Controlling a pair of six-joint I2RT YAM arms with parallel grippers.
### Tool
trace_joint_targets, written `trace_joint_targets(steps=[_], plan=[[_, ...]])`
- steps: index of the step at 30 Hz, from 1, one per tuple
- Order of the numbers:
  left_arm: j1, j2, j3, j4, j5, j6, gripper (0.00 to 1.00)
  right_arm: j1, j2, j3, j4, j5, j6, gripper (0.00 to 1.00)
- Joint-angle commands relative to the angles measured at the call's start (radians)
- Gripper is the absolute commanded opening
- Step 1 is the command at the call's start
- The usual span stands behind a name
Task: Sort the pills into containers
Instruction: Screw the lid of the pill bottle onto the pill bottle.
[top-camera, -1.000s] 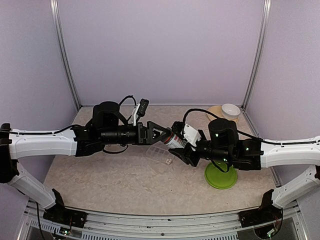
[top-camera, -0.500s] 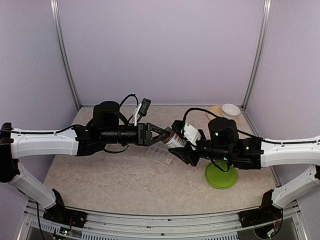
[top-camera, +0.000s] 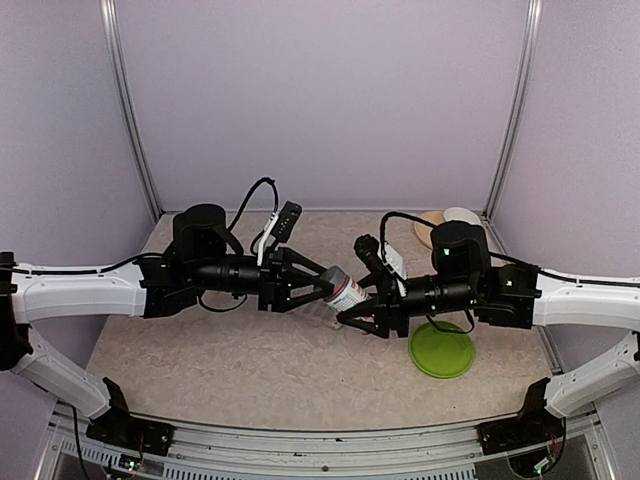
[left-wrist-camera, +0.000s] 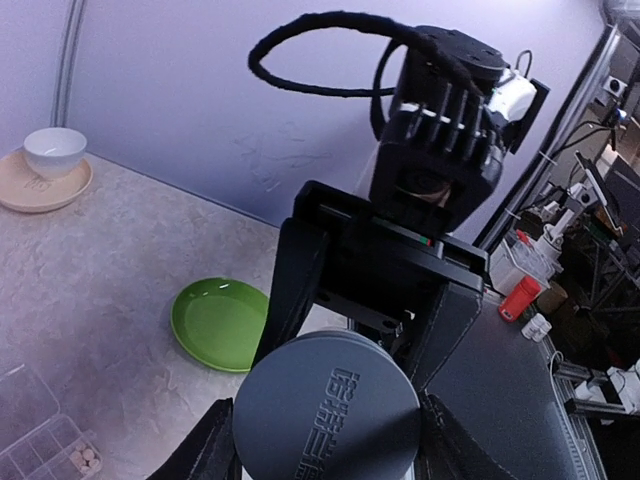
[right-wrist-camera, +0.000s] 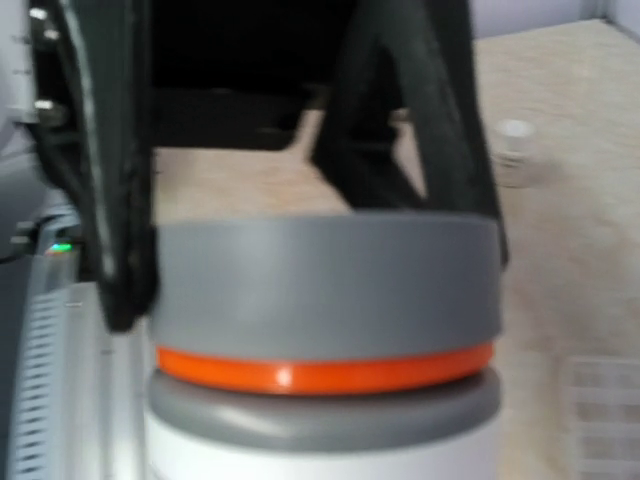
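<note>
Top view: a bottle (top-camera: 347, 293) is held in the air over the middle of the table (top-camera: 200, 350), tilted between the arms. The left gripper (top-camera: 322, 283) is clamped on its left end and the right gripper (top-camera: 358, 312) on its body. The pill box (top-camera: 316, 310) rests on the table directly beneath, partly hidden. A green plate (top-camera: 441, 350) sits near the right edge and a white bowl (top-camera: 460, 214) at the far right corner. Left wrist view: the grey cap (left-wrist-camera: 325, 410) is pinched at its rim between both fingers (left-wrist-camera: 212, 452). A few pale pills (left-wrist-camera: 85, 460) lie in one compartment of the box; the neighbouring compartments look bare. Right wrist view: the cap is seated on the bottle above an orange ring (right-wrist-camera: 320, 372). Status, judged: the cap is not yet off and most of the sorting remains. Room: the near and left stretches of the table are open; the arms crowd the space above the box.
</note>
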Motion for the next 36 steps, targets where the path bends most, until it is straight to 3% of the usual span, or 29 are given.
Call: trace_joint_targets(steps=[1,6,7,8,9,15,21,36], plan=[[-0.029,-0.028,-0.002,0.029,0.178,0.125,0.51,-0.018,-0.017,0.042,0.009,-0.175,0.061,0.22],[-0.011,-0.039,-0.03,0.09,0.158,0.074,0.72,-0.024,-0.024,0.046,-0.008,-0.126,0.044,0.22],[-0.004,-0.041,-0.04,0.114,0.135,0.039,0.78,-0.024,-0.027,0.046,-0.01,-0.091,0.043,0.22],[0.003,-0.043,-0.046,0.134,0.099,0.003,0.94,-0.024,-0.03,0.044,-0.009,-0.056,0.042,0.22],[0.008,-0.044,-0.062,0.166,0.069,-0.038,0.98,-0.023,-0.032,0.043,-0.009,-0.021,0.042,0.22],[-0.013,-0.083,-0.139,0.319,-0.195,-0.253,0.99,-0.023,-0.014,0.047,0.017,0.128,0.041,0.22],[-0.056,-0.081,-0.11,0.283,-0.379,-0.303,0.99,-0.009,0.038,0.073,0.034,0.205,0.03,0.21],[-0.067,-0.019,-0.071,0.247,-0.422,-0.334,0.99,0.029,0.055,0.092,0.072,0.277,-0.005,0.21]])
